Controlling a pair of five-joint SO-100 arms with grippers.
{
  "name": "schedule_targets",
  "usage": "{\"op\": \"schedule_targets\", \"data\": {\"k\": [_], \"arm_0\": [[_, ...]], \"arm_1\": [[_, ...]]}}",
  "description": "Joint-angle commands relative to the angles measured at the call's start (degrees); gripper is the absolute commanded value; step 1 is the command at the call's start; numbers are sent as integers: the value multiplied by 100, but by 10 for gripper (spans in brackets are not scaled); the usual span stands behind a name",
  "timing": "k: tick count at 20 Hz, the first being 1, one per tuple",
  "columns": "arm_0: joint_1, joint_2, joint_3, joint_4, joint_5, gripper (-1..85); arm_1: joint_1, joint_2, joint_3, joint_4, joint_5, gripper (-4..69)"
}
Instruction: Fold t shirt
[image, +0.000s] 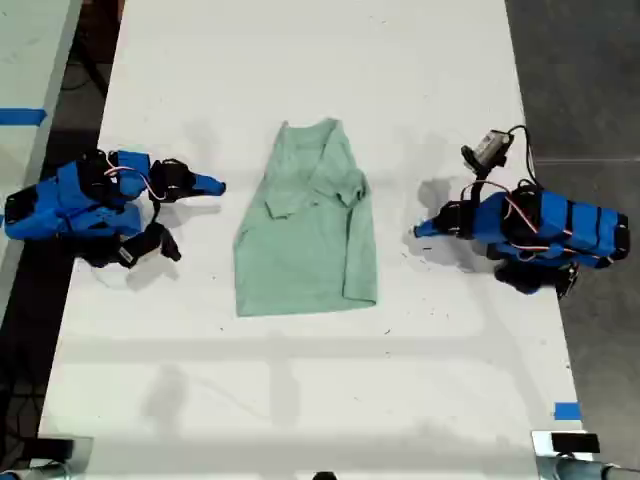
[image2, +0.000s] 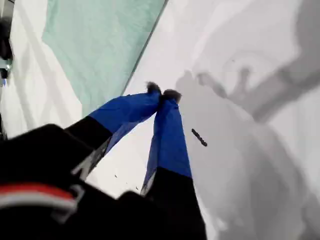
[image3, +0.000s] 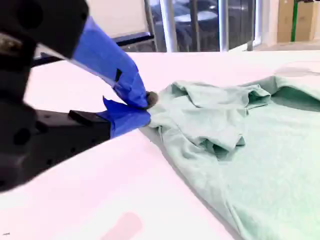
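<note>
The pale mint-green t shirt (image: 305, 230) lies flat in the middle of the white table, both sleeves folded in over the body. My first gripper (image: 416, 232) hangs shut and empty above the table, a short gap from the shirt's straight edge on the exterior view's right. In its own view the shut tips (image2: 162, 92) point toward the shirt (image2: 100, 45). My second gripper (image: 220, 185) is on the exterior view's left, shut with nothing in it. Its tips (image3: 148, 102) sit just short of the shirt's rumpled sleeve fold (image3: 220, 125).
The white table (image: 300, 60) has bare surface all around the shirt. A blue tape square (image: 567, 410) marks its edge at the exterior view's lower right. Dark floor runs along both long sides. A small dark speck (image2: 199, 137) lies beside my first gripper.
</note>
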Motion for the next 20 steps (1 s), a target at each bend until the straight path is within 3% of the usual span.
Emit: {"op": "schedule_targets", "data": {"k": [1, 3, 6, 12, 20], "arm_0": [[352, 26, -70, 35, -554, -3], [536, -844, -870, 202, -835, -3], [1494, -3138, -2215, 105, -1354, -2], [3146, -6996, -3999, 26, -2417, 206], [2285, -9062, -4887, 35, -2250, 188]], "arm_1": [[0, 88, 316, 62, 229, 12], [26, 88, 316, 53, 220, 12], [35, 88, 316, 35, 193, 12], [0, 88, 316, 9, 158, 12], [-26, 88, 316, 9, 105, 12]]}}
